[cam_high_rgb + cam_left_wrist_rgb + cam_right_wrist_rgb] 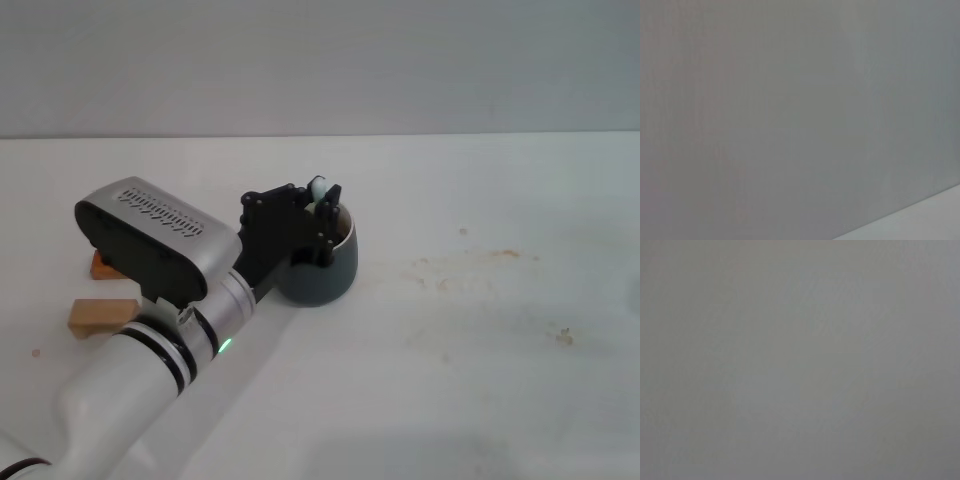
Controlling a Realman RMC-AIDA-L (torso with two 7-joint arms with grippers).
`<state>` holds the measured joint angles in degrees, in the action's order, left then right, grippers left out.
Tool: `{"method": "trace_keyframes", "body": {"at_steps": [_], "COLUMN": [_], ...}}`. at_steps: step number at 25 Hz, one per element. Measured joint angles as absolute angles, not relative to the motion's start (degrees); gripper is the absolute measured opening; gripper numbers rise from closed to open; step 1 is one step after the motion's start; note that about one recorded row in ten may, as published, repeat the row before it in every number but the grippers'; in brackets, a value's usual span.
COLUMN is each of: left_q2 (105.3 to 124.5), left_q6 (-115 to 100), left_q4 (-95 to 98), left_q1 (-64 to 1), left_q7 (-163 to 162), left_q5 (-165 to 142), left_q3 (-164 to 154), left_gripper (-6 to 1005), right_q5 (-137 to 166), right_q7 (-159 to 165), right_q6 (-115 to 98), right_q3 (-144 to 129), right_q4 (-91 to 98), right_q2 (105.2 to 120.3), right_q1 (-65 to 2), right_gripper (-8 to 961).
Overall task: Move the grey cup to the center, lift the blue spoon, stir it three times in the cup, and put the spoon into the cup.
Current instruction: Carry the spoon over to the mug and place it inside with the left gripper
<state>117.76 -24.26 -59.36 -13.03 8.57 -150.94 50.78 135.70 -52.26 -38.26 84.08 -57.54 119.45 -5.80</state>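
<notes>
Two wooden blocks [100, 315] sit at the far left of the counter [480, 340], one orange-ish one mostly tucked behind the arm, one paler one nearer the camera. They're not part of the job, just clutter well clear of the action.

Moving right, the left arm comes up from the lower left corner and reaches diagonally to the cup [322, 268], which sits a bit left of the middle of the counter. The left tool [322, 212] hangs right over the cup's mouth, at the rim on the arm's side. Something pale blue pokes out at the top of its fingers, and I'm reading that as the handle end of the spoon [317, 187]. If so, the spoon's long axis runs roughly straight down into the cup, with the bowl end hidden inside. So the fingers look closed on the spoon handle, though the actual contact is small and partly blocked by the tool's black body.

My guess is we're somewhere in the stirring or the drop-off; the key thing is spoon above cup, pointing down, so any release should land it inside.

Right of the cup it's bare counter with some faint brownish stains. Right arm isn't visible anywhere, and both wrist views show only blank grey.
</notes>
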Motion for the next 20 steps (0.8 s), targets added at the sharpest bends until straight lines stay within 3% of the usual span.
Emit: {"method": "trace_keyframes", "body": {"at_steps": [9,15,20], "left_q2": [117.57,117.42,116.66], "left_q6": [-27.3,-28.3,-31.2], "left_q4": [-58.7,-58.5,-61.0], "left_q1": [-10.5,-10.0,-6.9], "left_q7": [7.6,6.5,6.7], "left_q5": [-150.9,-150.9,-151.4], "left_q3": [51.2,51.2,54.5], "left_gripper": [145,306,517], "right_q5": [135.4,134.6,131.3], "right_q7": [-53.7,-53.7,-53.7], "right_q6": [-38.2,-38.3,-39.1], "right_q3": [83.2,82.7,83.2], "right_q4": [-58.7,-58.6,-58.3], "right_q2": [119.53,119.54,119.31], "right_q1": [-5.0,-5.0,-4.7], "right_gripper": [32,32,32]}}
